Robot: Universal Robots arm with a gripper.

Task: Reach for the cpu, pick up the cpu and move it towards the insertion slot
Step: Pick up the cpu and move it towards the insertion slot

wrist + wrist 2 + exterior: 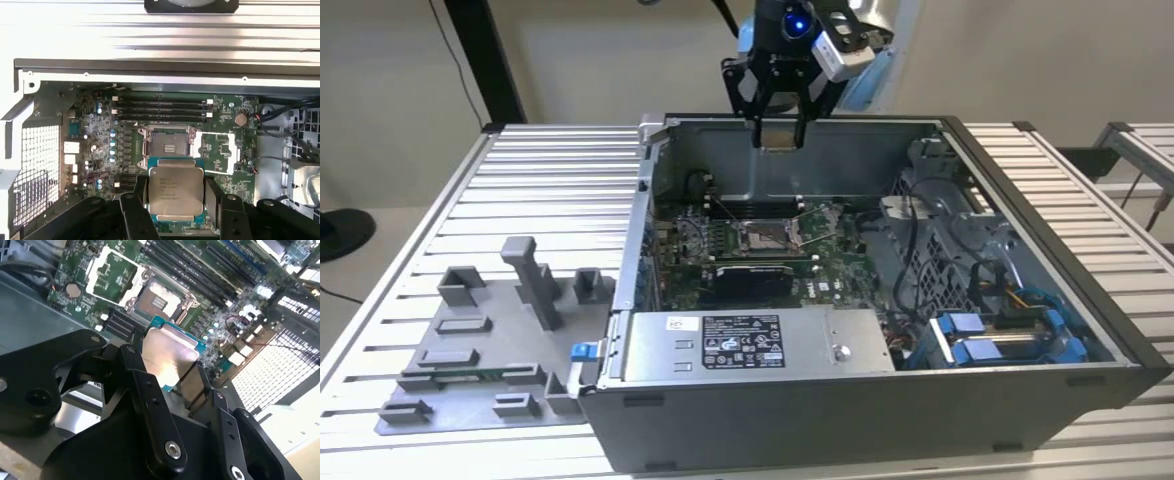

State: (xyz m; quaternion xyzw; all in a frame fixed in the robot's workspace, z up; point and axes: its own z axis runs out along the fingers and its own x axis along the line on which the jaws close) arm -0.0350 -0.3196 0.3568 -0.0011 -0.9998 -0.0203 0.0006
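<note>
Exterior view, left to right: grey fixture blocks [494, 340] on slatted table [440, 230], then open computer case [881, 300].

Gripper [778, 135] hangs over case interior, in front of rear wall, about 12 o'clock from insertion slot [763, 236]; slot lies lower, toward 6 o'clock.

First wrist view: cpu [175, 192] clamped flat between black fingers [135, 215], jaws closed on its two opposite edges, silver top facing camera.

Insertion slot [167, 145] sits just beyond cpu's far edge, open, dark centre visible. Cpu edges look roughly parallel to socket frame. No contact yet; cpu well above board.
</note>
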